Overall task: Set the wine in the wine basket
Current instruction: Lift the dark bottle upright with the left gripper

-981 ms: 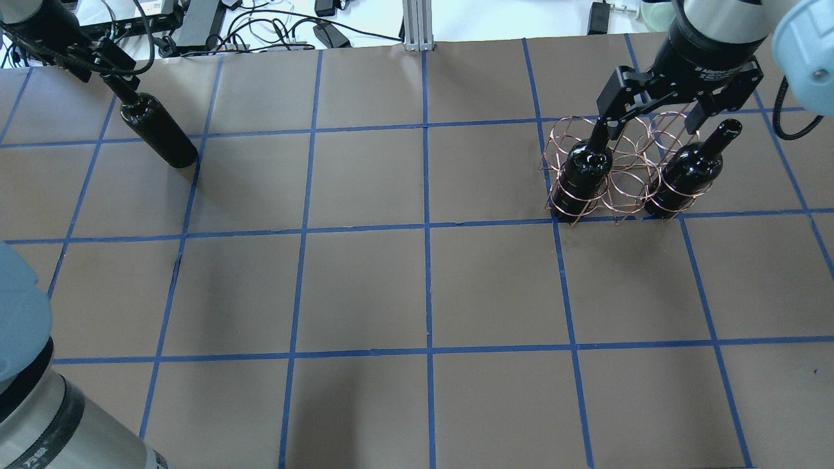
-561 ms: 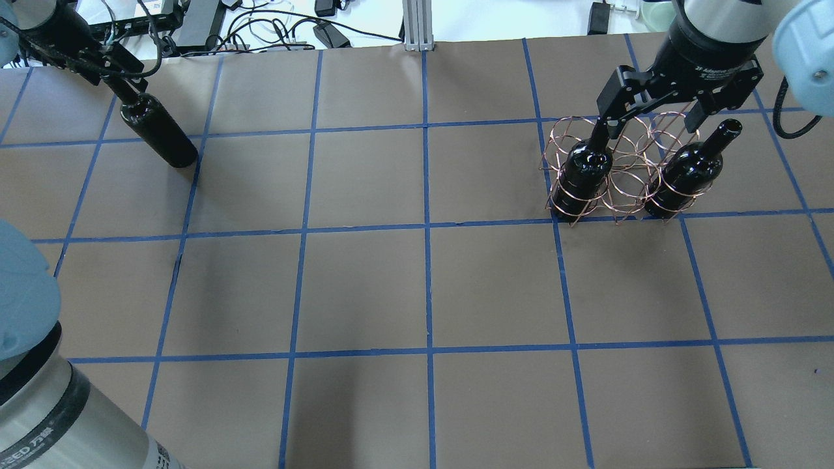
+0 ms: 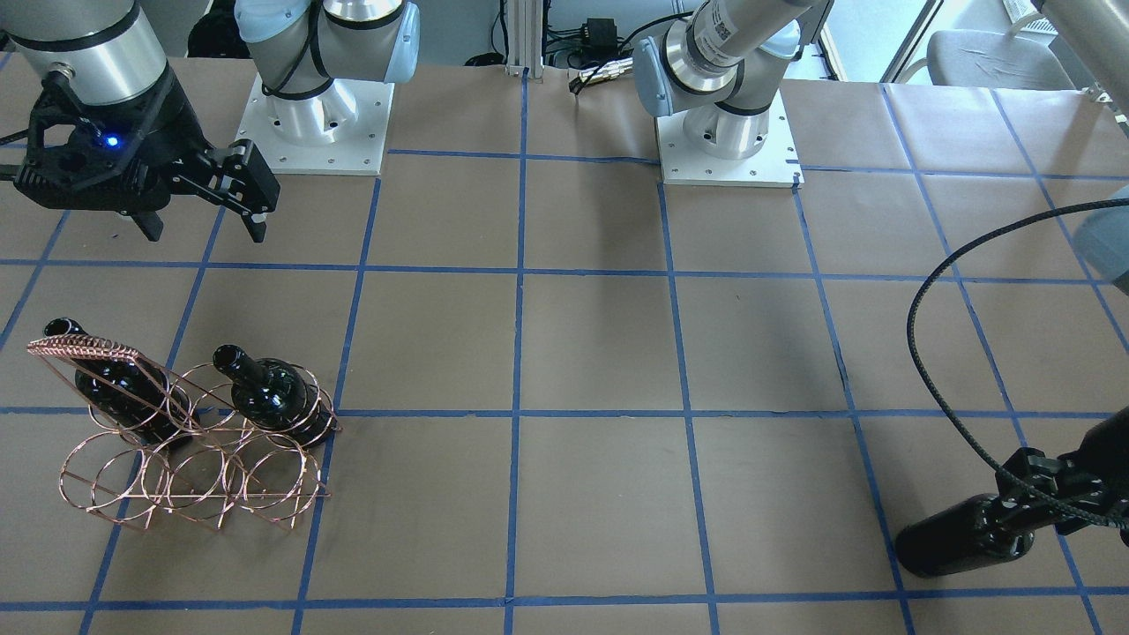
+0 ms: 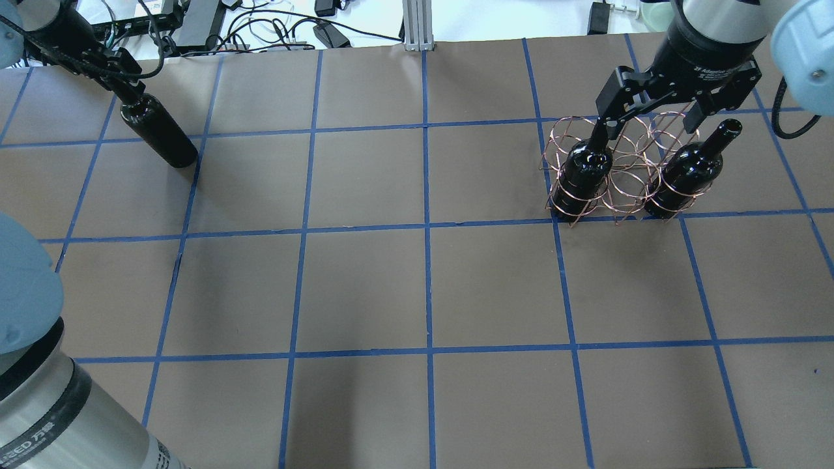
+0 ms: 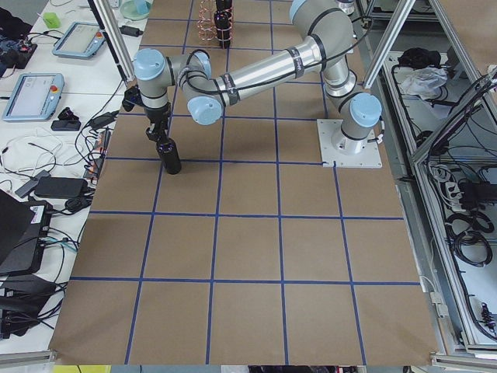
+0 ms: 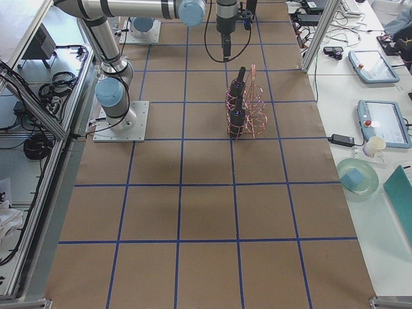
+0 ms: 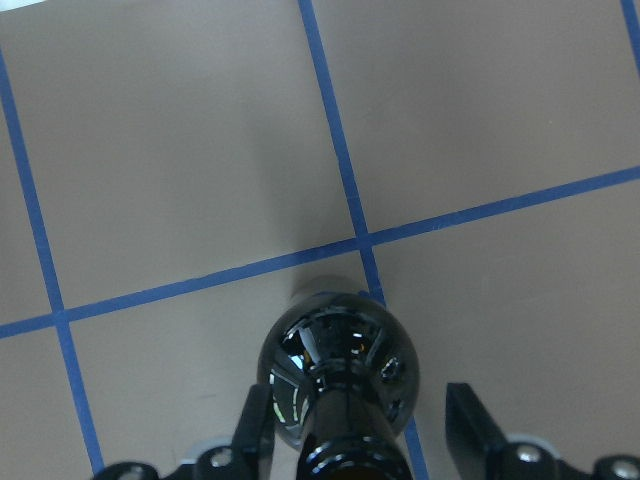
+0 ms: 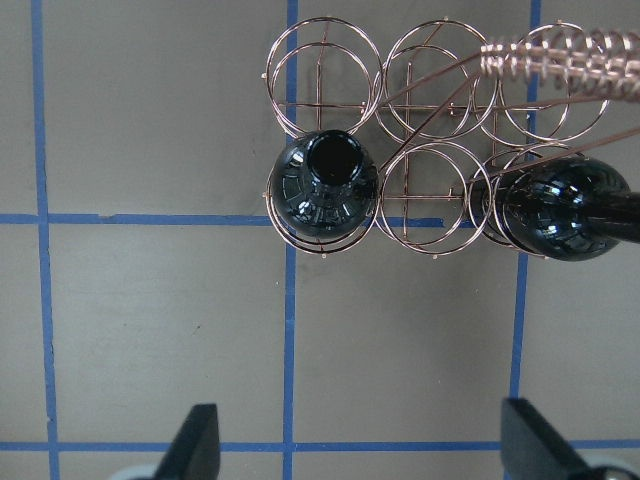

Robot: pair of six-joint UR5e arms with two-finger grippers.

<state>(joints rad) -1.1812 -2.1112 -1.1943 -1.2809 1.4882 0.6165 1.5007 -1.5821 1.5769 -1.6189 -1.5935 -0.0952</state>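
Note:
A glossy black wine bottle (image 4: 159,133) stands on the table at the far left, also seen in the front view (image 3: 957,538) and the left side view (image 5: 168,154). My left gripper (image 4: 125,77) is around its neck. In the left wrist view the fingers (image 7: 256,432) stand apart from the bottle (image 7: 335,370) on both sides, so the gripper is open. The copper wire wine basket (image 4: 625,170) stands at the far right and holds two black bottles (image 4: 586,170) (image 4: 689,170). My right gripper (image 4: 651,120) hangs wide open and empty above the basket (image 8: 430,100).
The brown table surface (image 4: 423,286) carries a blue tape grid. Cables and power bricks (image 4: 273,26) lie past the far edge. An aluminium post (image 4: 417,23) stands at the back middle. Tablets and a bowl (image 6: 360,174) sit on a side bench.
My left arm has shifted slightly, with its gripper settling a little at the bottle's neck. The bottle's base, the basket and my right gripper have stayed in place.

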